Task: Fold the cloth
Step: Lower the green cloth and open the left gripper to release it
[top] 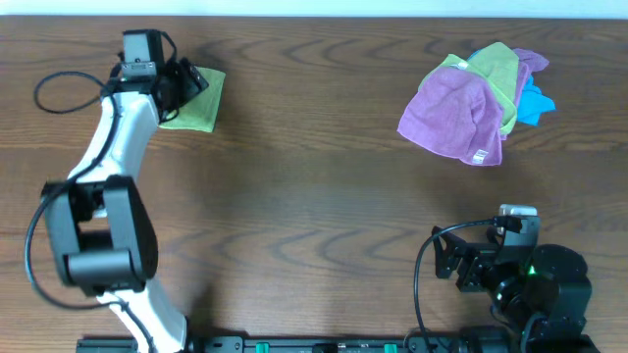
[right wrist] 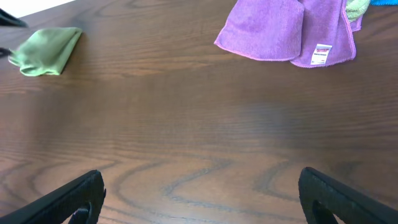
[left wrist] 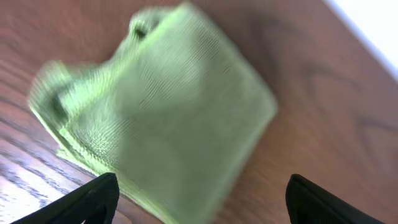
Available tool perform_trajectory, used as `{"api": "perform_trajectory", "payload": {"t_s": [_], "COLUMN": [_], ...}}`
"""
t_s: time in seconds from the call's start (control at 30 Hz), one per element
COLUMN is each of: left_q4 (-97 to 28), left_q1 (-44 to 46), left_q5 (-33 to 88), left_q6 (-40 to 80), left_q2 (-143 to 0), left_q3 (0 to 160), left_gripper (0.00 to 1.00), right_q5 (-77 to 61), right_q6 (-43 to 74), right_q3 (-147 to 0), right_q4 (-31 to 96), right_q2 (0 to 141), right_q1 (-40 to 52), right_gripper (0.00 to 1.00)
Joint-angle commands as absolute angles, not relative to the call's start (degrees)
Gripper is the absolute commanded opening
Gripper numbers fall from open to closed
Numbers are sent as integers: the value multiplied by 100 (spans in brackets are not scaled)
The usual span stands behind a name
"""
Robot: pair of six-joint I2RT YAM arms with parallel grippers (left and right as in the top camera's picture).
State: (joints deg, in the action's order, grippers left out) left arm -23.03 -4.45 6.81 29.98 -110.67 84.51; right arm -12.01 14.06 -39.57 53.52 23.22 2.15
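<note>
A folded green cloth (top: 199, 102) lies flat at the far left of the table. It fills the left wrist view (left wrist: 161, 112), blurred, and shows small in the right wrist view (right wrist: 45, 51). My left gripper (top: 186, 83) hovers over the cloth's left edge with its jaws (left wrist: 199, 202) wide open and empty. My right gripper (top: 453, 263) rests at the near right, jaws (right wrist: 202, 199) open and empty over bare wood.
A pile of unfolded cloths lies at the far right: a purple one (top: 456, 113) with a white tag on top, a green one (top: 491, 69) and a blue one (top: 535, 103) beneath. The purple one also shows in the right wrist view (right wrist: 280, 28).
</note>
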Motion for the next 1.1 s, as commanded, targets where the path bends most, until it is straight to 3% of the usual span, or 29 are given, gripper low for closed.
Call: {"api": "perform_trajectory", "payload": {"t_s": [0.0,0.1,0.2,0.37,0.43,0.5,0.6,0.63,0.83,1.07], "left_q4": [-2309,-2187,-2027,-2023,-2034,-2064,-2255,-2373,-3144,-4160], "left_q1": [-460,-460,-449,-405,-405,-405,-405,-405,-410,-414], "left_q5": [591,596,600,836,1105,1356,1487,1487,1487,1291], "left_q6": [2971,2976,2982,2978,2976,2976,2978,2976,2797,1293], "left_q2": [-10665,-10591,-10678,-10768,-10755,-10746,-10713,-10700,-10595,-10324], "left_q3": [8600,8600,8600,8600,8600,8600,8600,8600,8600,8602], "left_gripper": [88,88,80,45,38,44,92,95,95,95], "right_q5": [-1243,-1243,-1243,-1243,-1243,-1243,-1243,-1245,-1243,-1243], "right_q6": [1474,1474,1474,1474,1476,1476,1476,1476,1474,1474], "right_q3": [-3935,-3935,-3935,-3935,-3935,-3935,-3935,-3935,-3935,-3935], "right_q4": [5363,5363,5363,5363,5363,5363,5363,5363,5363,5363], "right_q2": [2298,2298,2298,2298,2298,2298,2298,2298,2298,2298], "right_q1": [180,180,180,180,180,180,180,178,180,178], "right_gripper": [99,99,99,99,99,99,99,99,99,99]}}
